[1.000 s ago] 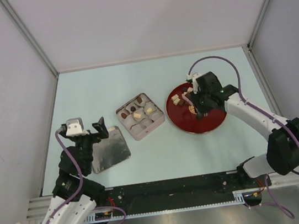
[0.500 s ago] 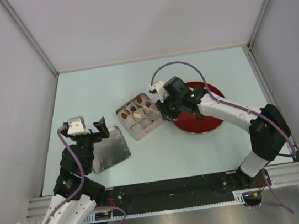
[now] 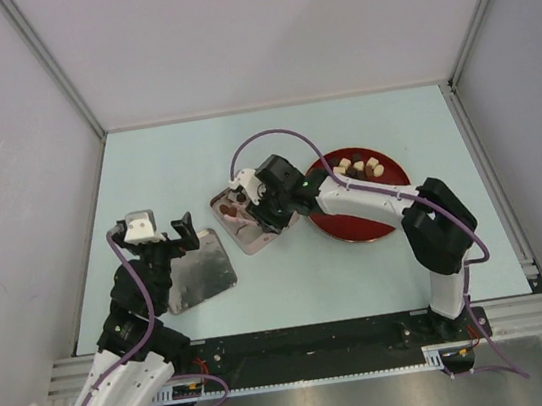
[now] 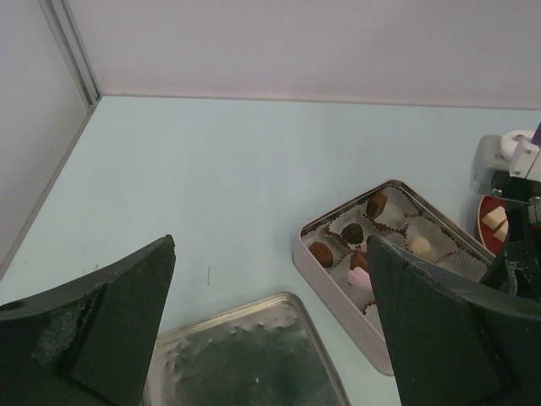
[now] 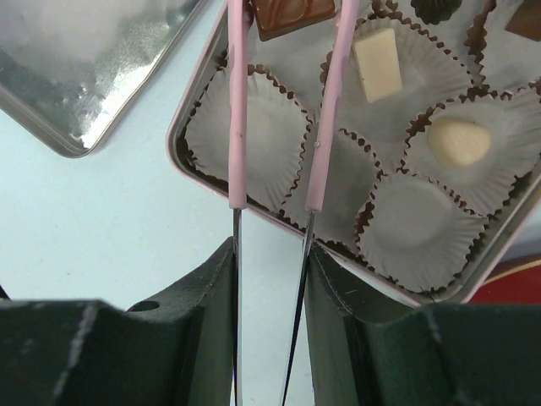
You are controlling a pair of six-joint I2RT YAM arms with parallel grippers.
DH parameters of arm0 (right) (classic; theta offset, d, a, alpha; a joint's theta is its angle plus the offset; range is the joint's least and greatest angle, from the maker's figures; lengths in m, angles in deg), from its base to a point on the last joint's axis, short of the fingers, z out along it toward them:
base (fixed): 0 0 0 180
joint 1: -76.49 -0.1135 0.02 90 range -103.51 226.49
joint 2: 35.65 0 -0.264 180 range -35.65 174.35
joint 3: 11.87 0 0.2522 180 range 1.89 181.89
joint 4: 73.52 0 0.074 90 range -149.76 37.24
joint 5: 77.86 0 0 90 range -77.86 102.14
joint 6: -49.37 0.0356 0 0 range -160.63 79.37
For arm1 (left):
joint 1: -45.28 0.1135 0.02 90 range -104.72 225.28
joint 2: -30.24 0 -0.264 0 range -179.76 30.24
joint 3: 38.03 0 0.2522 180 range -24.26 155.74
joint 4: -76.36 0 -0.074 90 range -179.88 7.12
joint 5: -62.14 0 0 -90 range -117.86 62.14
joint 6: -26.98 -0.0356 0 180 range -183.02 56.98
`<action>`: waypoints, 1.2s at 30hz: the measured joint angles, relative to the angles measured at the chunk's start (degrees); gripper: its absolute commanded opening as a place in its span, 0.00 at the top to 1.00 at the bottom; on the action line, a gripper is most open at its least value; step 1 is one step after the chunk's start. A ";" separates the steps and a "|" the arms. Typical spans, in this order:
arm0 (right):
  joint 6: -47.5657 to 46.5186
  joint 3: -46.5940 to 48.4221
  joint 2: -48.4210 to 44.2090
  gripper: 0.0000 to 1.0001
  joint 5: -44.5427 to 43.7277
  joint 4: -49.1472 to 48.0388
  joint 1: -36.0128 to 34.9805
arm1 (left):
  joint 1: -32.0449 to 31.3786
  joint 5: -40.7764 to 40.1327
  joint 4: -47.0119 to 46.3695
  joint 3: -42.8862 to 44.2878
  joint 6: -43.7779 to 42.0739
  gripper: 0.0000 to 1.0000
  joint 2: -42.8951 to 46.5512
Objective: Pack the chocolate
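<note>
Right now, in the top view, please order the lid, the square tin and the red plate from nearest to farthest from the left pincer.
1. The lid: right beside the left pincer.
2. The square tin: table centre.
3. The red plate: farthest right.

The top camera looks steeply down from behind both arms. The left wrist camera faces the tin (image 4: 331,283) well ahead of the left gripper (image 4: 270,244); the right wrist camera sits close above that same tin.

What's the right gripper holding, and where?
The right gripper clamps pink-sleeved metal tweezers by their bare metal shanks; a brown chocolate chunk sits pinched between the pink arms.
</note>
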 measured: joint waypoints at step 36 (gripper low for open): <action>-1.22 0.90 3.21 0.57 -1.42 0.42 -0.85 | 0.00 -0.02 0.00 0.00 -0.42 0.00 -0.09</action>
